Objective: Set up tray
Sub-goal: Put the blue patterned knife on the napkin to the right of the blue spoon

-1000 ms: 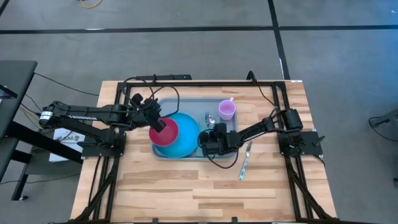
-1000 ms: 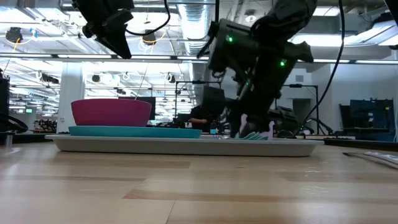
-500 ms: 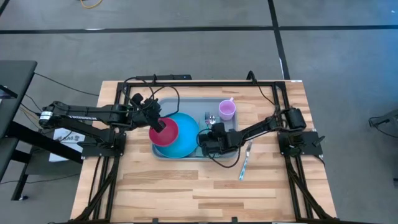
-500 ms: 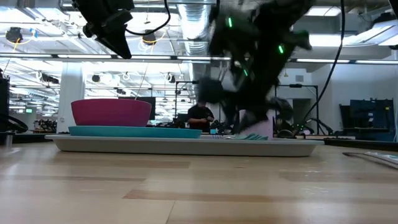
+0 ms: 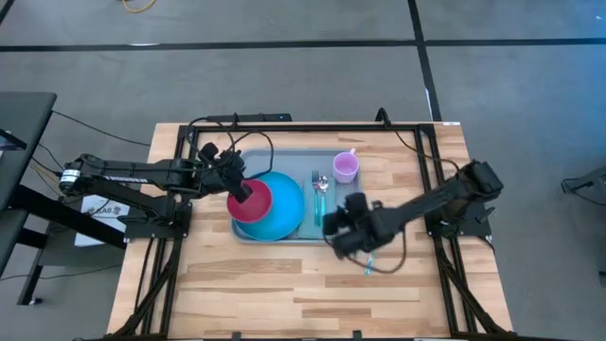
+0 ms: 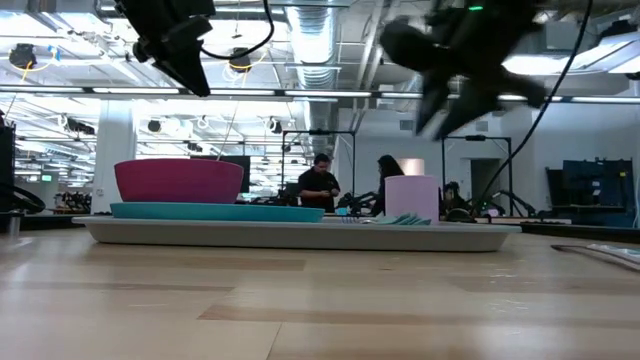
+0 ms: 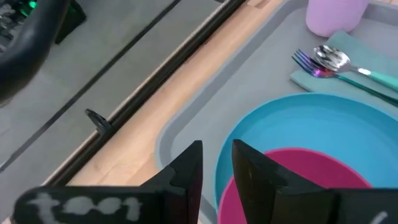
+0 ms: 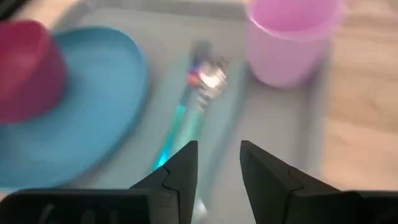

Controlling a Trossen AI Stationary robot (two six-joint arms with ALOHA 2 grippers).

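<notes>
The grey-blue tray (image 5: 294, 163) lies at the table's middle. On it rest a round blue plate (image 5: 284, 210) with a magenta bowl (image 5: 250, 203) on the plate's left part, a pink cup (image 5: 346, 168), and a pale-teal napkin (image 7: 348, 56) bearing a fork and a spoon (image 7: 329, 59). My left gripper (image 5: 244, 189) hangs over the bowl's far rim, narrowly open and empty (image 7: 216, 168). My right gripper (image 5: 333, 227) is raised above the tray's near right corner, open and empty (image 8: 219, 165).
A teal-handled utensil (image 5: 371, 254) lies on the bare wood just right of the tray's near right corner, under my right arm. Black frame rails run along the table's left, far and right sides. Open wood stretches toward the near edge.
My right gripper has pulled away from the napkin with the fork and spoon, rising and moving toward the table's near edge. The fork and spoon now lie uncovered on the napkin.
</notes>
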